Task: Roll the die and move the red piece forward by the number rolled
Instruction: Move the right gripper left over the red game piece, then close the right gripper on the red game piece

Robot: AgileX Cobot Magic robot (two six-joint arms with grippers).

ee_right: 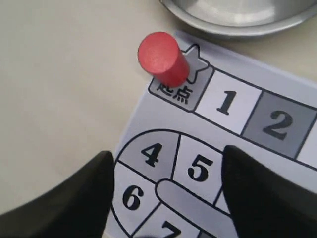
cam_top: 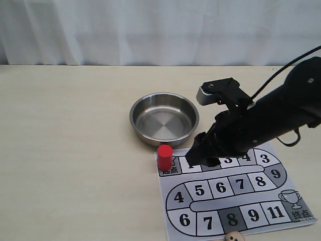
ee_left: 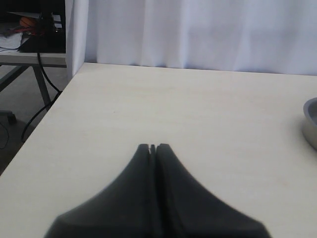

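The red piece [cam_top: 164,157] [ee_right: 163,58] stands upright on the starred start square at the far left corner of the printed board [cam_top: 235,198] [ee_right: 208,148]. The die [cam_top: 232,237] lies on the table just below the board's front edge, partly cut off by the frame. My right gripper [cam_top: 203,153] [ee_right: 166,166] hovers open over the board's first numbered squares, a short way right of the red piece, with nothing between its fingers. My left gripper [ee_left: 153,147] is shut and empty over bare table; the exterior view does not show it.
A round steel bowl [cam_top: 164,118] [ee_right: 237,15] [ee_left: 311,124] sits on the table just behind the board and appears empty. The table's left edge [ee_left: 47,111] drops off near the left gripper. White curtains hang behind the table.
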